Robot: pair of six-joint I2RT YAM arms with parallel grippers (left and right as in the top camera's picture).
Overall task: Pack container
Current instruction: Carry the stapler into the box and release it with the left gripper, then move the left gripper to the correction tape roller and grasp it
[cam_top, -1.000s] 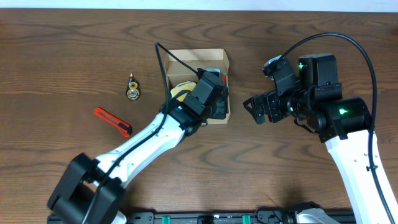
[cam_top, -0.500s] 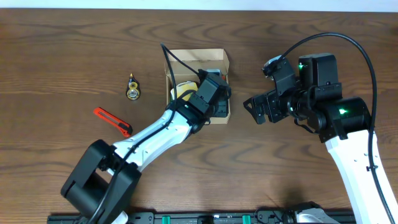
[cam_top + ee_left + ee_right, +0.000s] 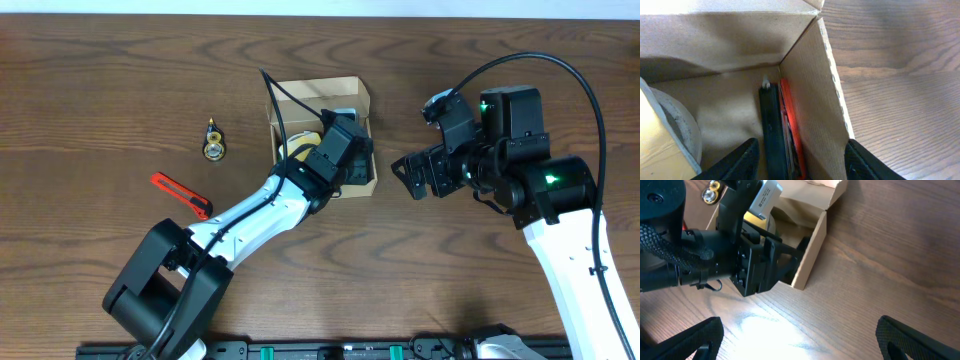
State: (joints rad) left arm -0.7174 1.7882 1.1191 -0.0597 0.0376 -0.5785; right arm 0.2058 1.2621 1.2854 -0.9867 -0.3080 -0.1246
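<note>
The tan cardboard container [image 3: 312, 92] stands open at the table's middle, its flap folded back. My left gripper [image 3: 352, 168] is open and reaches into its right side. In the left wrist view the left gripper [image 3: 802, 162] is at the container's right wall [image 3: 815, 95], with a black-and-red tool [image 3: 777, 130] lying inside along that wall between the fingers. A tape roll [image 3: 670, 125] lies inside at the left. My right gripper [image 3: 410, 177] is open and empty over bare wood to the right of the container [image 3: 812, 255].
A red utility knife [image 3: 182, 195] lies on the table at the left. A small black-and-gold object [image 3: 213, 140] lies beyond it. The left arm [image 3: 715, 265] fills the left of the right wrist view.
My left gripper has shifted slightly right inside the container, and the container's right wall has moved a little to the right. The right arm has not moved.
</note>
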